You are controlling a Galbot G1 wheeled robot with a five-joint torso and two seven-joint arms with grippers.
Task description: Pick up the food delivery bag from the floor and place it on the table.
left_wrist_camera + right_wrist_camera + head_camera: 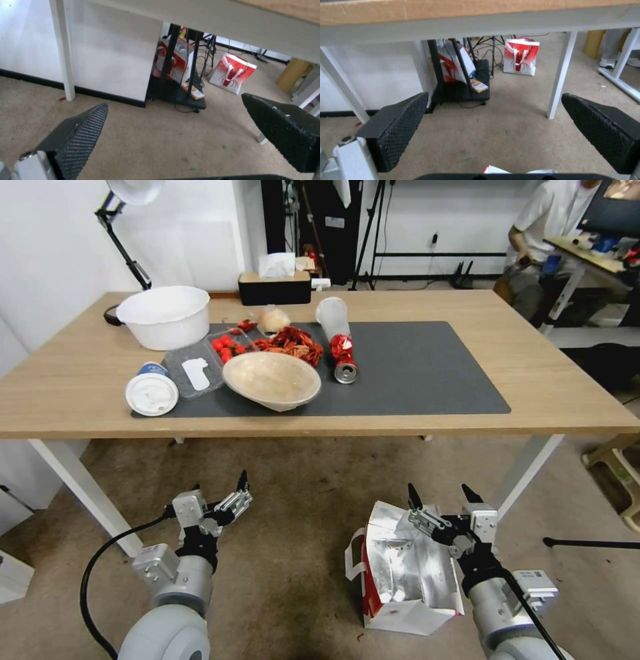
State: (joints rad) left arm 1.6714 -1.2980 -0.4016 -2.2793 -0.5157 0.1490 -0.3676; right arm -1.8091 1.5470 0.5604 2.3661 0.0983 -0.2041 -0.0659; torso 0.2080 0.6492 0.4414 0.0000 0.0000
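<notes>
- Black, dimpled pads line the right end effector [445,498], whose two fingers stand spread apart with nothing between them; it hangs just above the far rim of the large white-and-red paper food delivery bag with silver foil lining [407,573].
- From the right wrist camera the same end effector [493,112] is parted wide, and a white-and-red scrap of the bag's top [495,170] peeps in just under it.
- That bag stands open-mouthed on the mottled brownish-grey carpet floor [300,533], in front of the counter's near edge and toward its right-hand white leg [527,473], with a white strap handle at its side.
- The left end effector [220,493] is also released, fingers apart and gripping nothing, poised over bare floor well to the left of the bag; the left wrist camera shows its pads [80,140] spread over the carpet.
- Beyond both arms runs the long light-wood counter on white legs [533,380], carrying a dark grey rectangular mat [427,373].
- On the mat's left half lie a shallow beige bowl [272,379], a heap of red crayfish [290,344], a clear plastic tray with small red fruit [200,363], a toppled red drink can [344,360] and a cup with a white lid [152,392].
- A large white bowl [165,315] sits near the counter's far left corner, and a black tissue box [275,287] at the far edge.
- Under the counter, both wrist cameras pick out another red-and-white bag [521,59] standing on the floor farther off.
</notes>
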